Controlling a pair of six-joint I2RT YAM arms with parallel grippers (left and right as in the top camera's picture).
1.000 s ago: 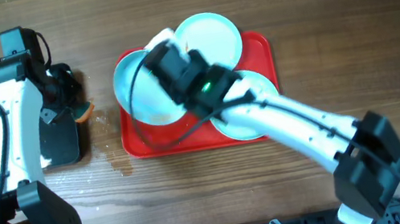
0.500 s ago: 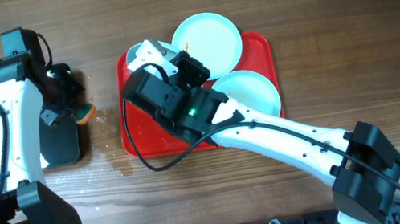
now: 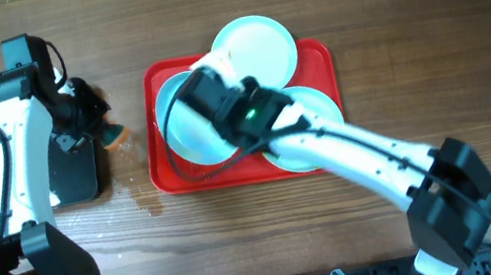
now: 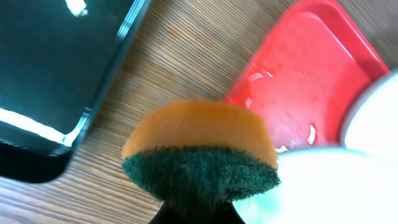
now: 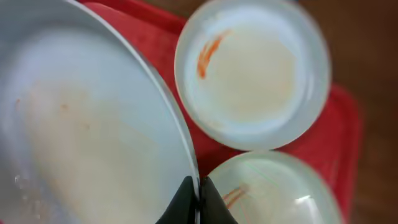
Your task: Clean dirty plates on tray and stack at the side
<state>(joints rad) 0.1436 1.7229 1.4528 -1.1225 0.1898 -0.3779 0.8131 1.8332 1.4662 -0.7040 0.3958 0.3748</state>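
Note:
Three pale mint-white plates are at the red tray (image 3: 317, 56). My right gripper (image 5: 198, 198) is shut on the rim of one plate (image 3: 185, 123), (image 5: 81, 137) and holds it tilted over the tray's left half. A second plate (image 3: 260, 45), (image 5: 252, 71) with an orange smear lies at the tray's far side. A third plate (image 3: 315, 106), (image 5: 280, 193), also smeared, lies at the near right, partly under the arm. My left gripper (image 4: 199, 208) is shut on an orange sponge with a green scrub face (image 4: 199, 155), (image 3: 112, 135), just left of the tray.
A glossy black tray (image 3: 71, 172), (image 4: 56, 68) lies on the wooden table left of the red tray, under my left arm. A wet patch (image 3: 149, 206) shows on the wood near the red tray's front left corner.
The right arm has shifted the held plate from raised and steeply tilted to lower over the tray's left half. The left gripper with the sponge has moved slightly right toward the tray.

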